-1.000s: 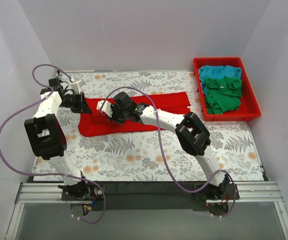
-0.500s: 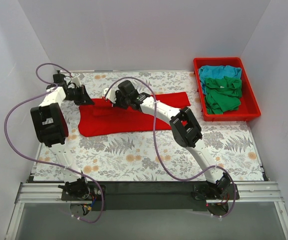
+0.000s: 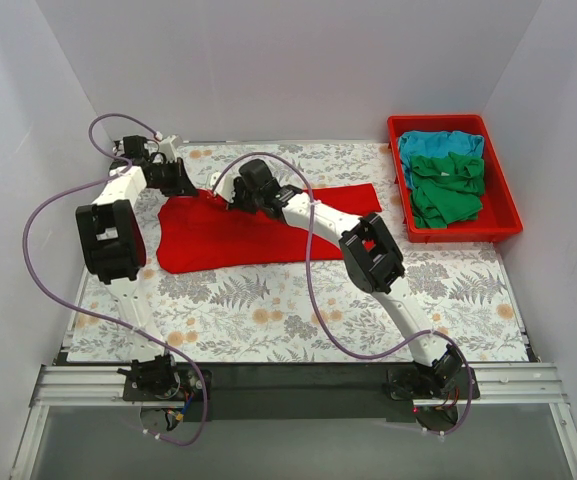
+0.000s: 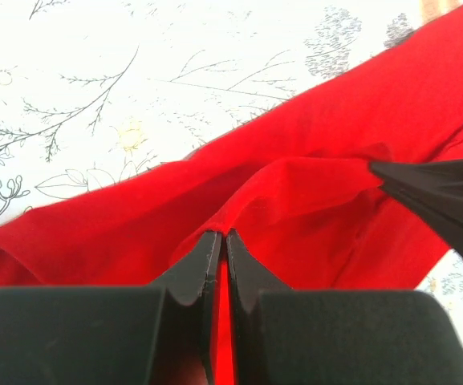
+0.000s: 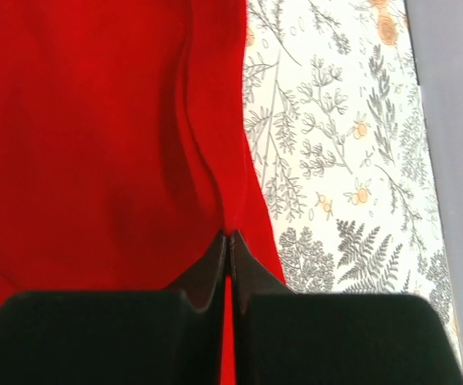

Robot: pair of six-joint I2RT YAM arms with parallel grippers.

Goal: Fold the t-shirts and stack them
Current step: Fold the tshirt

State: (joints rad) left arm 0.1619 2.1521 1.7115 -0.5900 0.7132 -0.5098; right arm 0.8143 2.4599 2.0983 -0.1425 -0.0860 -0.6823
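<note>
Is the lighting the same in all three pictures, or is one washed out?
Left wrist view: the tablecloth is overexposed, its print faded to thin lines, though the red t-shirt looks vivid. Right wrist view: balanced exposure, crisp fern print, the right end effector a near-black silhouette. Top external view: soft, even light, only faint shadows.
</note>
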